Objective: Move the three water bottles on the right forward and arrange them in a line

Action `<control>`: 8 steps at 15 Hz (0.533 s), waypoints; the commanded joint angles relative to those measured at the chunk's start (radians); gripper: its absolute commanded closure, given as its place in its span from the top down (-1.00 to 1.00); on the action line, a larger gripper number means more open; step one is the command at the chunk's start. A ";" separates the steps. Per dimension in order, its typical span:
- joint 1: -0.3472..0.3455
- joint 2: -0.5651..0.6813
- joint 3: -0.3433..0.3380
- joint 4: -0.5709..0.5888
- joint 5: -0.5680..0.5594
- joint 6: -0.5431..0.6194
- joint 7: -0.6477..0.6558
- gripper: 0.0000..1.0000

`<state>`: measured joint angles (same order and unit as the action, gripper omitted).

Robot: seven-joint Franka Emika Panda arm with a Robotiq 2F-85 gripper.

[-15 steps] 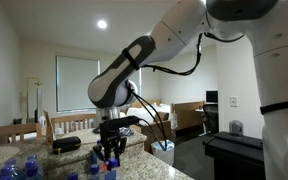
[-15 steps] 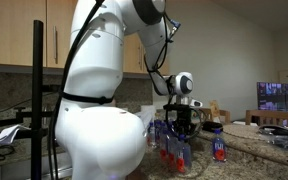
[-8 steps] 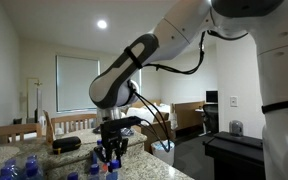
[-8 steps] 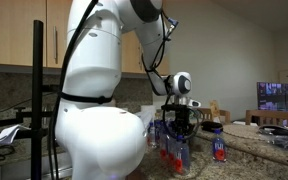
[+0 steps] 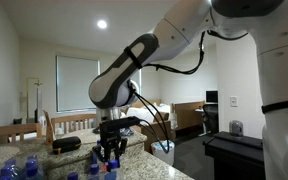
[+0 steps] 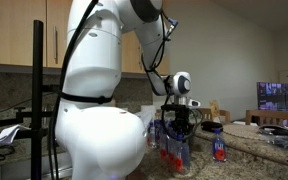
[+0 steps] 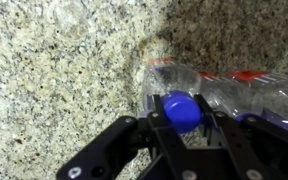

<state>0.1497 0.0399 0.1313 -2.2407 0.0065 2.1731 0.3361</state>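
One water bottle (image 7: pixel 236 92) in the pincer (image 7: pixel 182 116) runs off view.

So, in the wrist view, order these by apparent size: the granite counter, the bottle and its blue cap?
1. granite counter, fills most of the frame
2. water bottle
3. blue cap, smallest though nearest the camera

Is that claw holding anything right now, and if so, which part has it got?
Yes. The gripper is closed on a water bottle, pinching it at its blue cap from both sides.
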 commanded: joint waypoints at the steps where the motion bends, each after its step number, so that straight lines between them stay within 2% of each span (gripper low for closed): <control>1: 0.002 -0.018 0.002 -0.024 -0.017 0.024 0.040 -0.74; 8: -0.001 -0.015 -0.001 -0.021 -0.018 0.020 0.036 -0.74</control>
<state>0.1497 0.0400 0.1307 -2.2407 0.0065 2.1754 0.3383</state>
